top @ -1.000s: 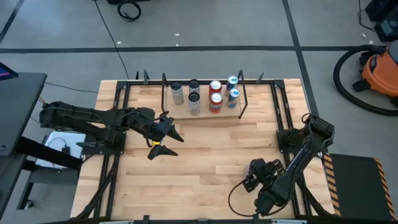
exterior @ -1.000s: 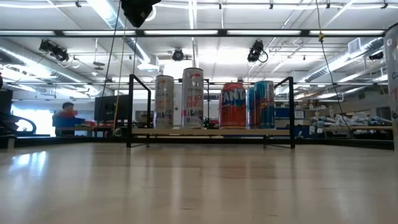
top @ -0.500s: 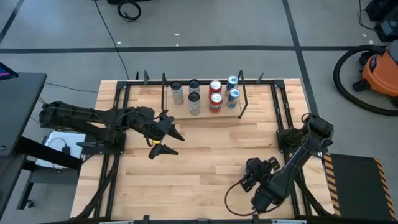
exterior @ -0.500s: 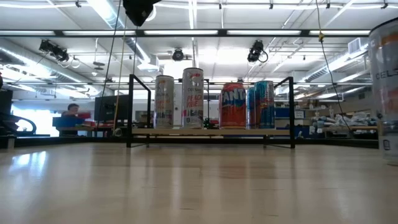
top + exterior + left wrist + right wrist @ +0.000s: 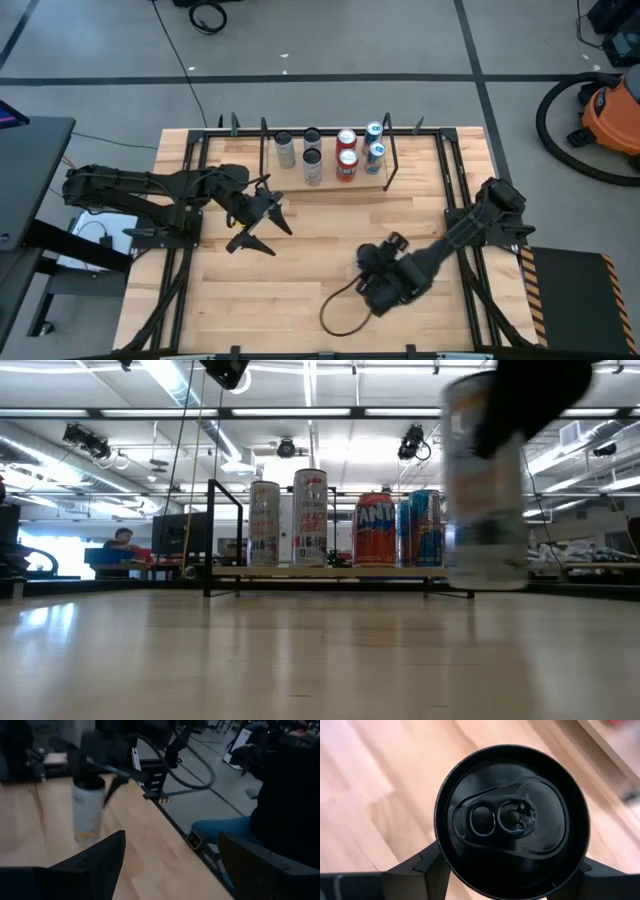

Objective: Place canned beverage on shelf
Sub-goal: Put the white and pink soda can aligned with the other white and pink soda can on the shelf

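A pale canned beverage (image 5: 487,490) with orange lettering and a black lid (image 5: 512,820) hangs upright right of the table's middle, with my right gripper (image 5: 376,264) shut on it. It also shows in the left wrist view (image 5: 88,810). The shelf (image 5: 392,160), a black rod rack around a light board, stands at the far edge holding several cans (image 5: 346,160). My left gripper (image 5: 255,226) hovers open left of centre, its fingers (image 5: 95,865) holding nothing. My right gripper pinches the can's upper wall (image 5: 444,851) between its two fingers (image 5: 427,865), one on each side just under the lid rim. The fingers come from above, slanting down. The can hangs upright, its base (image 5: 487,582) clear of the table.
A black cable loop (image 5: 338,312) trails from the right arm over the near part of the table. Black frame rails (image 5: 190,200) run along both table sides. A person (image 5: 225,830) sits beyond the table's edge. Bare wood lies between the held can and the shelf.
My right gripper has carried the can from the near right corner toward the table's middle and far edge, rolling its wrist. The can stays upright and now hangs clear of the table. My left gripper has turned a little in place.
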Tool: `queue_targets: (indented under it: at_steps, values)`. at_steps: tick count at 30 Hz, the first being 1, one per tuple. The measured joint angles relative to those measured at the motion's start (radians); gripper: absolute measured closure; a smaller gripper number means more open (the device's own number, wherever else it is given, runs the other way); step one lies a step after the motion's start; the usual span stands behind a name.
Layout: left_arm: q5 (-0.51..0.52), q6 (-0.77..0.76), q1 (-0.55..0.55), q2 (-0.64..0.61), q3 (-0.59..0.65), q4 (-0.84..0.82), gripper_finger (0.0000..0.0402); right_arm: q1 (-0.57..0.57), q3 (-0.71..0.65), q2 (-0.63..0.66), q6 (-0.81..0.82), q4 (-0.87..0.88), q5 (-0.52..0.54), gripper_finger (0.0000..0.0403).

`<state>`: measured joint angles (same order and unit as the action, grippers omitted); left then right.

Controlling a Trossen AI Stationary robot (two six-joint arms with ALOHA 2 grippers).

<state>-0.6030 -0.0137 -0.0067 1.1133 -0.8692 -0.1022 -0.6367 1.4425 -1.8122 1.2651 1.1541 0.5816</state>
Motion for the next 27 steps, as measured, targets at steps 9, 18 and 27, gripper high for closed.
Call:
queue_targets:
  at_steps: [9, 18, 27]
  values:
    - [0.019, 0.074, 0.000, 0.001, 0.000, 0.034, 0.0085, 0.130, 0.015, 0.000, -0.461, -0.354, -0.093, 0.0157]
    - [0.167, -0.004, -0.002, 0.001, 0.000, 0.040, 0.0085, 0.189, 0.015, 0.000, -0.620, -0.461, -0.164, 0.0157]
    - [0.244, -0.027, -0.002, 0.001, 0.000, 0.019, 0.0086, 0.219, 0.015, 0.000, -0.754, -0.488, -0.212, 0.0157]
